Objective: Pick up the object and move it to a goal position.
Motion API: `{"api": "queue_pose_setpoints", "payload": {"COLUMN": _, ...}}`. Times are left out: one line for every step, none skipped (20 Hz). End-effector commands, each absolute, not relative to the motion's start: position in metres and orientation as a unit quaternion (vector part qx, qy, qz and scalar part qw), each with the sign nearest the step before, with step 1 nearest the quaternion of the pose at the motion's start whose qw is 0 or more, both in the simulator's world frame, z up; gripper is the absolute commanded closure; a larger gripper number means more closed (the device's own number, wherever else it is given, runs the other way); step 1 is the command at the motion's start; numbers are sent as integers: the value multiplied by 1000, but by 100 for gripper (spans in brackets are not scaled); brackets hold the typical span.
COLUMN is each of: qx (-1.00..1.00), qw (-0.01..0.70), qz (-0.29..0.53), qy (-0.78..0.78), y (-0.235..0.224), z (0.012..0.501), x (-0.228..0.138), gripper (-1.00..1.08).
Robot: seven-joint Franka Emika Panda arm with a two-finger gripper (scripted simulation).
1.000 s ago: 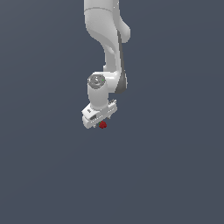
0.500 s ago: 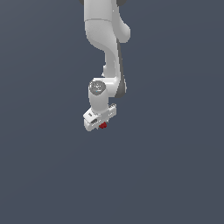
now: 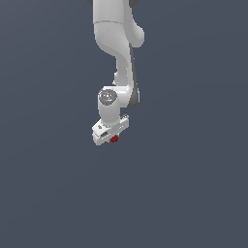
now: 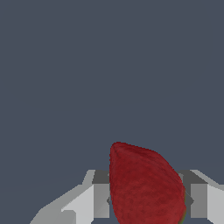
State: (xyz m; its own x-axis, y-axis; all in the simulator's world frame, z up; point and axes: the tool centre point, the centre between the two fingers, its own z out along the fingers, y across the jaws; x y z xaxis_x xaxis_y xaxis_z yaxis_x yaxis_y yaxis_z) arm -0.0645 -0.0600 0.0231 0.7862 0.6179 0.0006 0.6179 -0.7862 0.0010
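Note:
The object is a small dark red lump [image 3: 114,139] that shows just under the white gripper [image 3: 112,136] in the exterior view. In the wrist view the object [image 4: 144,183] is large and close, a dark red rounded lump with a blunt point, sitting between the two grey fingers [image 4: 98,194]. The fingers stand on either side of it and press against it. The gripper hangs from the white arm [image 3: 116,43], which comes down from the top of the exterior view.
Only a plain dark grey-blue surface [image 3: 184,184] shows around the arm. No goal marker, container or obstacle shows in either view.
The gripper and the red object have stayed almost in place, drifting only slightly downward in the exterior view. The grip has not changed.

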Motion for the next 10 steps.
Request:
{"api": "queue_pose_setpoints", "payload": {"qx": 945, "qw": 0, "qz": 0, "qy": 327, "y": -60, "z": 23, "x": -65, "gripper": 108}}
{"api": "queue_pose_setpoints", "payload": {"qx": 945, "qw": 0, "qz": 0, "qy": 327, "y": -59, "z": 24, "x": -65, "gripper": 108}}
{"api": "queue_pose_setpoints", "payload": {"qx": 945, "qw": 0, "qz": 0, "qy": 327, "y": -57, "z": 24, "x": -66, "gripper": 108}}
{"api": "queue_pose_setpoints", "payload": {"qx": 945, "qw": 0, "qz": 0, "qy": 327, "y": -54, "z": 25, "x": -66, "gripper": 108}}
{"api": "queue_pose_setpoints", "payload": {"qx": 945, "qw": 0, "qz": 0, "qy": 327, "y": -51, "z": 27, "x": -67, "gripper": 108}}
{"api": "queue_pose_setpoints", "payload": {"qx": 945, "qw": 0, "qz": 0, "qy": 327, "y": -47, "z": 29, "x": -69, "gripper": 108}}
{"api": "queue_pose_setpoints", "payload": {"qx": 945, "qw": 0, "qz": 0, "qy": 327, "y": -43, "z": 31, "x": -70, "gripper": 108}}
{"api": "queue_pose_setpoints", "payload": {"qx": 945, "qw": 0, "qz": 0, "qy": 327, "y": -37, "z": 33, "x": -72, "gripper": 108}}
{"api": "queue_pose_setpoints", "payload": {"qx": 945, "qw": 0, "qz": 0, "qy": 327, "y": -31, "z": 36, "x": -74, "gripper": 108}}
{"api": "queue_pose_setpoints", "payload": {"qx": 945, "qw": 0, "qz": 0, "qy": 327, "y": -25, "z": 38, "x": -76, "gripper": 108}}
